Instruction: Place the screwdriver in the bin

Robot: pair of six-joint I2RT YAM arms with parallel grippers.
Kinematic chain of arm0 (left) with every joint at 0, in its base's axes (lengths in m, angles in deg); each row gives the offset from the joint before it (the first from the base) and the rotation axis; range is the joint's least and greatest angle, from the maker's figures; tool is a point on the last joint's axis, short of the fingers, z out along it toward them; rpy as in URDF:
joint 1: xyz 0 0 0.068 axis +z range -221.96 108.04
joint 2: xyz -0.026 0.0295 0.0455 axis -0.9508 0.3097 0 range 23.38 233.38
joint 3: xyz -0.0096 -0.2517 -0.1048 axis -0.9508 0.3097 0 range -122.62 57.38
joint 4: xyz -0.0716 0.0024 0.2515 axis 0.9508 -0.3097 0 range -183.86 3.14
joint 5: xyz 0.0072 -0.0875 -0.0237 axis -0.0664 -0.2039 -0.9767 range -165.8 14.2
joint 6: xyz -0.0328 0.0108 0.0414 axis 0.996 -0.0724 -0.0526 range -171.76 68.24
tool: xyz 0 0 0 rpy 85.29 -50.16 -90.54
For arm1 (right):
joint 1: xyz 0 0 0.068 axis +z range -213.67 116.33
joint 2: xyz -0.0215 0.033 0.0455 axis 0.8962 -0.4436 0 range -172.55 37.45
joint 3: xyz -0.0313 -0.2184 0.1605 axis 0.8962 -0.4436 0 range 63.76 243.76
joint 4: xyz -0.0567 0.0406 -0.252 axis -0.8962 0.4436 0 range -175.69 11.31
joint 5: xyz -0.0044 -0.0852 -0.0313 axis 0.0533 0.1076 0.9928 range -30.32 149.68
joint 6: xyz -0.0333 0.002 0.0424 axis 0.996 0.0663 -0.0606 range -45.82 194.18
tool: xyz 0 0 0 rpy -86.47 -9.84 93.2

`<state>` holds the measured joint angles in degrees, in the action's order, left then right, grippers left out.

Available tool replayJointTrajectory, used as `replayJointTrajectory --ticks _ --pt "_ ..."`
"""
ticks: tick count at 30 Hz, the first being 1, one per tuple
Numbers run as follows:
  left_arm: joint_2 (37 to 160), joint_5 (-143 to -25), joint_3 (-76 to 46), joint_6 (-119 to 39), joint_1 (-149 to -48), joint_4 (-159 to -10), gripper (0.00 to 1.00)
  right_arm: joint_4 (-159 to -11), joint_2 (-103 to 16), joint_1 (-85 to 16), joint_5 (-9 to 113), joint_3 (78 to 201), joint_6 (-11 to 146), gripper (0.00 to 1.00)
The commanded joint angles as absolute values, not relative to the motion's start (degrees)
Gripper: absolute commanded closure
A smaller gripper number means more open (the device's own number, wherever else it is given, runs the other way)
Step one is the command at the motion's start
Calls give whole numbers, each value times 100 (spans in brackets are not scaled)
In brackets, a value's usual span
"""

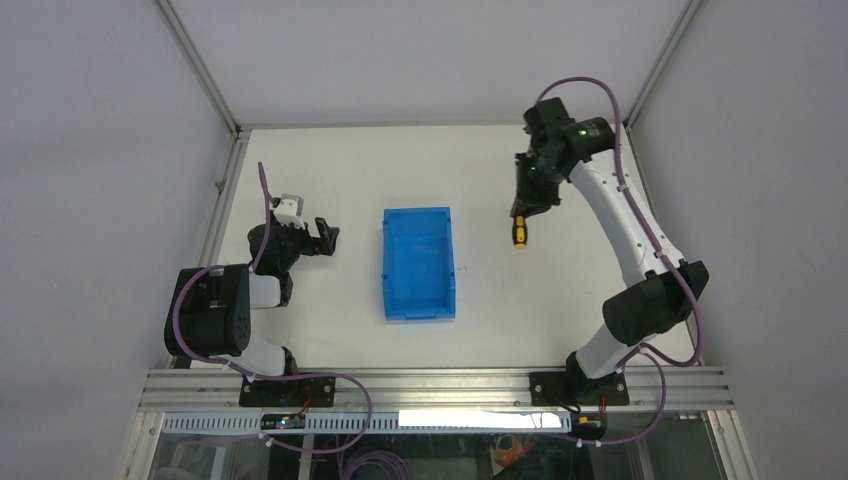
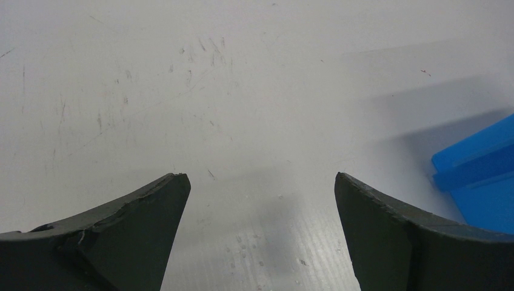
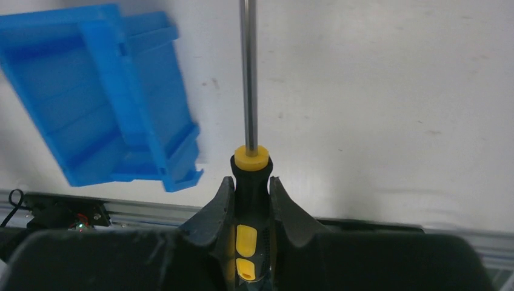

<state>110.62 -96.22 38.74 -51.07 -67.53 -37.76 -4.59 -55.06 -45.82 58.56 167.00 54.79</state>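
Blue bin (image 1: 418, 262) well apart from screwdriver (image 1: 520, 234)

So the white table (image 1: 520, 320) is sitting inside a plain enclosure, with pale grey walls (image 1: 100, 150) rising on the left, right and far sides and slim aluminium posts (image 1: 200, 65) slanting up out of the two far corners. Up close, the tabletop is showing a bunch of faint scuffs (image 2: 206, 54) and thin scratches. Along the near edge a slotted aluminium rail (image 1: 440, 385) is running left to right, and just nearer than that a white cable duct (image 1: 220, 423) is lying next to a brightly glowing strip (image 1: 480, 420).
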Motion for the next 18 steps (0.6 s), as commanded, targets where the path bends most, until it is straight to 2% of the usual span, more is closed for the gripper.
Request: replayJointTrajectory --ticks 1,5,10,14,18 --pt "11029 -9650 3795 -5123 -6796 -3448 1 -1483 -5751 -3405 5634 16922 4617 100" --pt "11030 -9645 3795 -5123 -6798 -3448 1 -1658 -6592 -2314 5894 17877 4490 100" --pt "11029 -9645 3795 -5123 -6796 -3439 1 -1319 -7556 -1676 6334 19091 4579 100" --pt "11034 -9645 3795 -5123 -6795 -3430 1 -1662 -7627 -1359 6566 18727 4563 100" --pt "11039 -9645 3795 -5123 -6798 -3421 1 -2352 -7411 -1104 6741 17668 4562 100"
